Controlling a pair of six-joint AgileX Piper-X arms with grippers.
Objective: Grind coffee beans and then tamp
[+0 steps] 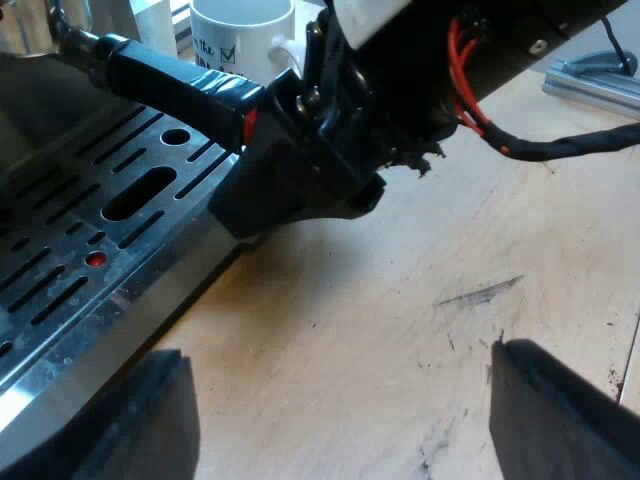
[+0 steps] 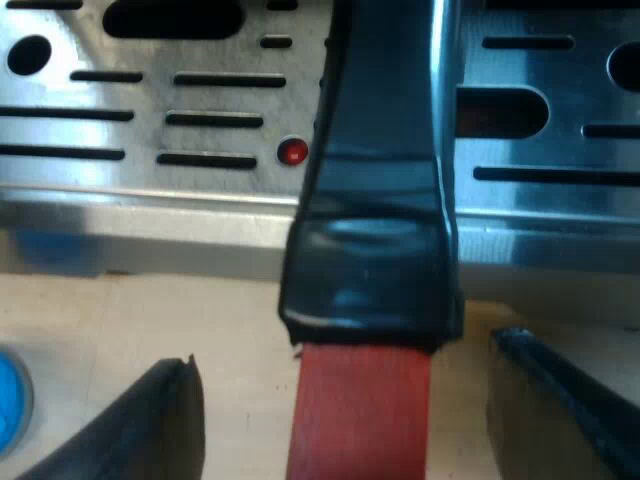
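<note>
So the holder's handle (image 2: 375, 250) sticks out over the machine's drip tray (image 2: 120, 100) and past its front edge, with the red end (image 2: 360, 425) hanging over the table (image 1: 380, 330). The basket end is only partly in sight, so I can't say what it's seated in. The right gripper (image 2: 345, 400) is lined up on that red end, with the handle running off toward its twelve. Its fingers (image 2: 145, 430) are spread wide at three and nine with a gap on each side, so nothing is gripped yet. My guess is it's set that way to close on the end and swing or pull the holder. The tray edge sits right under the handle, so there's not much room downward. What looks like the blue tamper (image 2: 8, 400) is on the table out past nine o'clock. The left gripper (image 1: 338, 360) hovers wide open and empty over bare wood with plenty of room, and the mug (image 1: 245, 30) is roughly at its twelve, beyond the handle.
</note>
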